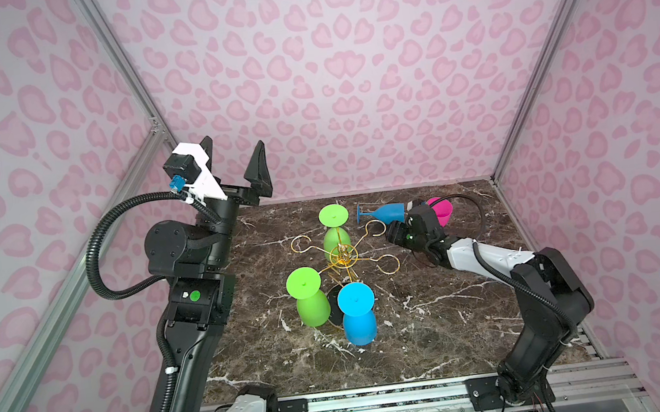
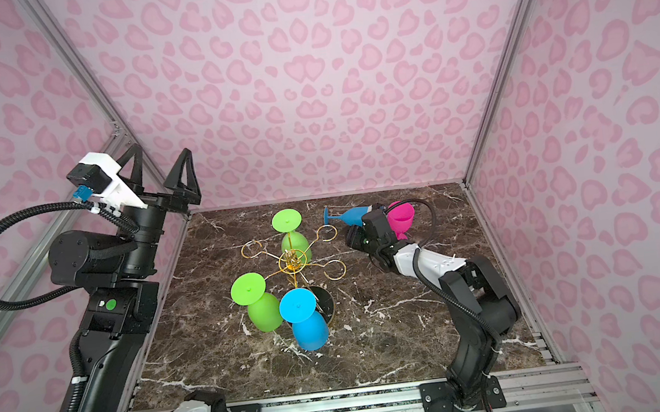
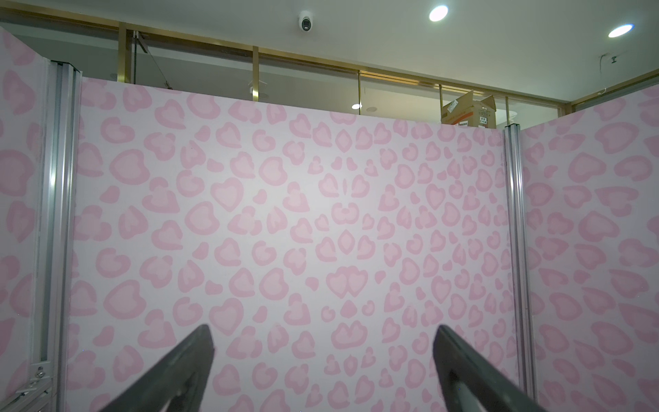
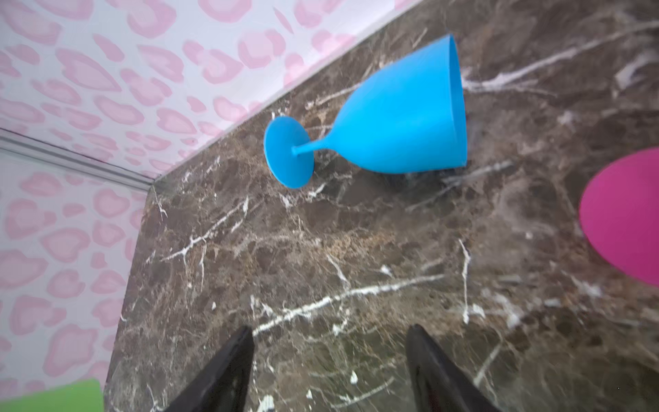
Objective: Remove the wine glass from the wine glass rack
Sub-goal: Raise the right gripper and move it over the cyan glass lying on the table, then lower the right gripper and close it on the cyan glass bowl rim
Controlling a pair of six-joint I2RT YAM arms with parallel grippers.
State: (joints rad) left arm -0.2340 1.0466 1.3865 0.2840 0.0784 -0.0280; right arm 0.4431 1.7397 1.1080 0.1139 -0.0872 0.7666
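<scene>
Left claw [image 1: 234,142] is hovering high, nearest the camera, jaws wide apart w/ nothing btwn them. Below, blue hanging glass [image 1: 357,313] & green hanging glass [image 1: 308,297] are dangling bowl-down from the wine glass rack [image 1: 342,256]; far green glass [image 1: 336,231] is hanging on its far side. Right claw [image 4: 331,329] is sitting jaws apart & empty, facing the wine glass [image 4: 399,117], lying on its side on the counter [image 4: 356,249] by the back wall, near a pink glass [image 1: 441,210]. Judging this as release: back straight out w/o nudging it, as it's looking apt to roll. No legible writing; carton [image 3: 469,112] labels are too small.
</scene>
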